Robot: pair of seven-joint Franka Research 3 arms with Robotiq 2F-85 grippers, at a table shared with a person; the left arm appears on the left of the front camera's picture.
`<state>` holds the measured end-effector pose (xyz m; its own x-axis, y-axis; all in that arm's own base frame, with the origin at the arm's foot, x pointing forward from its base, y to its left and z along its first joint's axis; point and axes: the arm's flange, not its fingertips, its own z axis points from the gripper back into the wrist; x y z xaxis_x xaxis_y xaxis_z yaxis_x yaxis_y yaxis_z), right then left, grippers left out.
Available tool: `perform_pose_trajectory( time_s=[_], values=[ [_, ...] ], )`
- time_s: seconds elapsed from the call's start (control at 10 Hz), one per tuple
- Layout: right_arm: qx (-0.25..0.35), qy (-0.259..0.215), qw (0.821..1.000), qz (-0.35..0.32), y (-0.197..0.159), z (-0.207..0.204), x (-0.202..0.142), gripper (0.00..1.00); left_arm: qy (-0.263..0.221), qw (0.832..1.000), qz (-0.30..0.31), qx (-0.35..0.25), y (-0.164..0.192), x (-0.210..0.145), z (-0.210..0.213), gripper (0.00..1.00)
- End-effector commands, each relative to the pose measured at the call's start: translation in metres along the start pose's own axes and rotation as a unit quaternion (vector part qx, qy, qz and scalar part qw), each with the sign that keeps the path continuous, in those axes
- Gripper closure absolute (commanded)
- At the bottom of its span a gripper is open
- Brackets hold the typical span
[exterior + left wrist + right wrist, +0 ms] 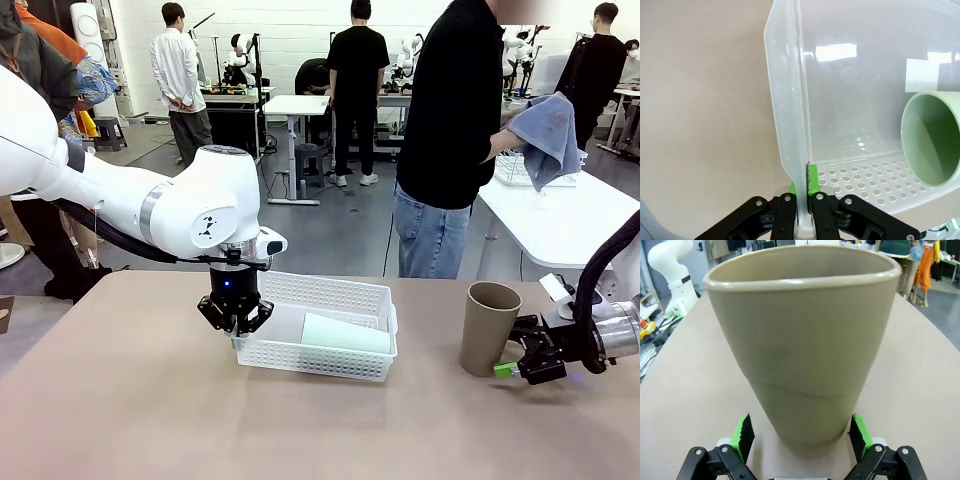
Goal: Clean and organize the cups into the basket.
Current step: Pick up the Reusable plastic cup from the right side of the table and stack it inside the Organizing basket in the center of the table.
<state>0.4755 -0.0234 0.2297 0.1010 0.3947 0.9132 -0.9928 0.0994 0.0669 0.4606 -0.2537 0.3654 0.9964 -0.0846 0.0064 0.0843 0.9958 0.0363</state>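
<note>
At the left of the front view, the left arm is seen reaching in over the tabletop (120, 400). The left end effector (236, 328) is pointed straight down at the near left corner of the basket (330, 292). Its jaws are closed tight on the basket's end wall. In the left wrist view the thin white wall is seen pinched between the two fingers, with one green pad (812, 180) pressed flat against its inner face. The basket is set on the tabletop a little left of the middle, its long side running across the picture.

Inside it, a mint green cup (345, 333) is laid on its side on the smooth floor, along the near wall. Its open mouth is turned toward the gripped end.

Further right, well apart from the basket, a tan cup (489, 327) is stood upright on the tabletop, mouth up. The right end effector (515, 358) is brought in low from the right edge, level with the cup's foot. Its jaws are spread wide, with one finger placed on each side of the base. In the right wrist view a strip of tabletop is seen between the cup and the pad (743, 436) at the picture's left. The other pad lies just beside the cup, and contact there cannot be told. Nothing is gripped.

At the far side, right of the middle, a person (450, 120) in a black top and jeans is stood beside a white table (560, 225). A grey-blue cloth (548, 135) is held up in one hand.
</note>
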Motion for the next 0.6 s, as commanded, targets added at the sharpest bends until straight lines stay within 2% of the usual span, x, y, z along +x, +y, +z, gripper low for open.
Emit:
perform_pose_trajectory(
  time_s=[0.0,0.5],
  values=[
    [-0.009,-0.009,1.000,0.003,-0.007,-0.017,-0.003,0.00,0.000,1.000,0.000,0.000,0.000,0.000,0.001,0.95],
    [-0.012,-0.028,0.999,0.013,-0.011,-0.034,0.004,0.00,0.000,1.000,0.000,0.000,0.000,0.000,0.001,0.95]
  ],
)
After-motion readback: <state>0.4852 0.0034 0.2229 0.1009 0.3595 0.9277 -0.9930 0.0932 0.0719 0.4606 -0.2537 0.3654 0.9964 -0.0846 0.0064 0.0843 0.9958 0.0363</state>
